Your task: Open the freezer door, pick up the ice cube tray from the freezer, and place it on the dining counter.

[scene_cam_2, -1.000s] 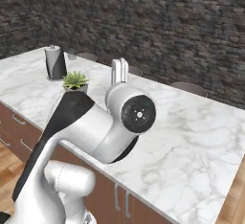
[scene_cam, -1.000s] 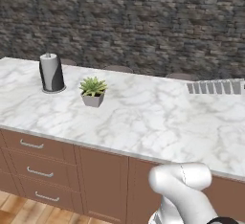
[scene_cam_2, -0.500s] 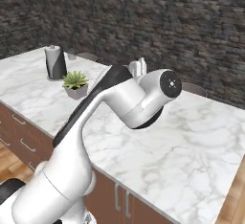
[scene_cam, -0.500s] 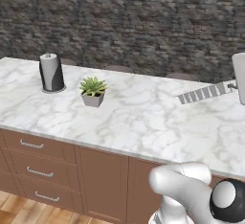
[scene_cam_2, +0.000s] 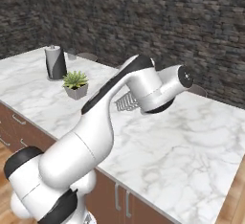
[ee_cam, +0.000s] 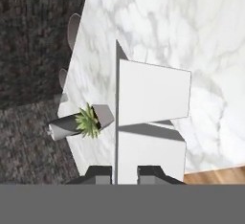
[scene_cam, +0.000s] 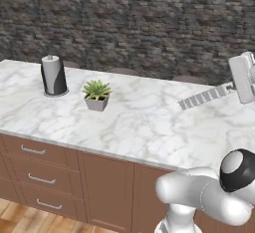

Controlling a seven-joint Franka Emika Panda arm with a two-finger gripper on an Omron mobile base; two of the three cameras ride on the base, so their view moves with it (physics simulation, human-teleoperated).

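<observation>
Scanning from nine o'clock, you see a paper towel roll (scene_cam: 53,75), then a small potted succulent (scene_cam: 97,95) on the marbled dining counter (scene_cam: 139,122), with bare slab toward three o'clock. There your gripper (ee_cam: 124,173) is clamped on the ice cube tray (scene_cam: 206,96), which hangs above the counter near its far edge.

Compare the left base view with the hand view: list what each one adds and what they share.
Left base view: brown drawers with silver handles under the counter. Hand view: the gripper shut on the edge of the ice cube tray, seen close up. Both: the ice cube tray, the counter and the potted plant.
</observation>
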